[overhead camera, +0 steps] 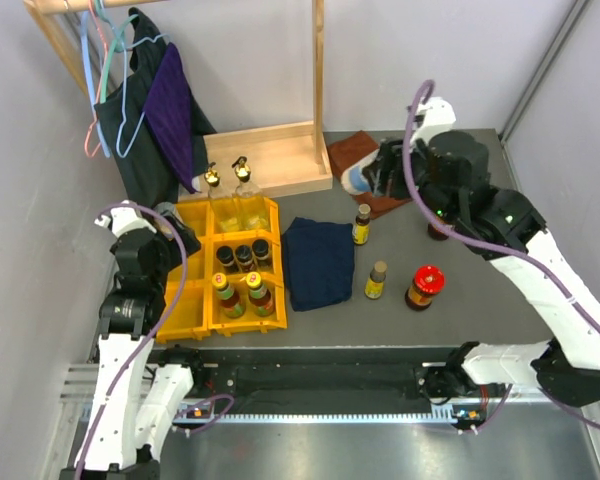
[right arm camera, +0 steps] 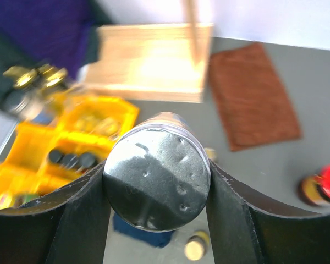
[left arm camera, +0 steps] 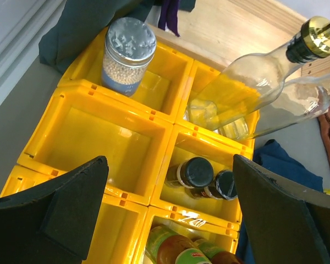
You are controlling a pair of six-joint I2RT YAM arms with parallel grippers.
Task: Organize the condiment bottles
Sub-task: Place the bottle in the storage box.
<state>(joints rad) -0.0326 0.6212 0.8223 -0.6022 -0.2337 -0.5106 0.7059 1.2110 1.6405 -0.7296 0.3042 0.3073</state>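
Grey matte tabletop (overhead camera: 480,300) in a white-walled corner. A pale wooden garment rack (overhead camera: 280,150) stands at the far side, with wire hangers, a dark garment (overhead camera: 140,130) and a purple cloth (overhead camera: 170,105).

The yellow plastic compartment bins (left arm camera: 99,132) sit near left. Sorted in them:
- two clear gold-topped glass bottles (overhead camera: 242,178) in the far cell
- dark black-capped bottles (overhead camera: 243,255) in the middle cell
- two yellow-capped sauce bottles (overhead camera: 240,292) in the near cell
- a silver-lidded jar of pale beads (left arm camera: 129,55) in the far-left cell

Still loose on the table:
- two small yellow-labelled tan-capped bottles (overhead camera: 362,225)
- a red-lidded jar (overhead camera: 425,287)
- a dark jar (overhead camera: 438,230), half hidden behind the right arm

A folded navy cloth (overhead camera: 318,262) lies just right of the bins. A brown cloth (right arm camera: 253,93) lies far centre.

The left gripper (left arm camera: 169,159) hangs over the bins with its jaws spread fully wide and nothing between them.

The right gripper (right arm camera: 157,192) is clamped partway on a silver-lidded round jar (right arm camera: 157,184), with a finger on each side. It is held up over the far table by the brown cloth.
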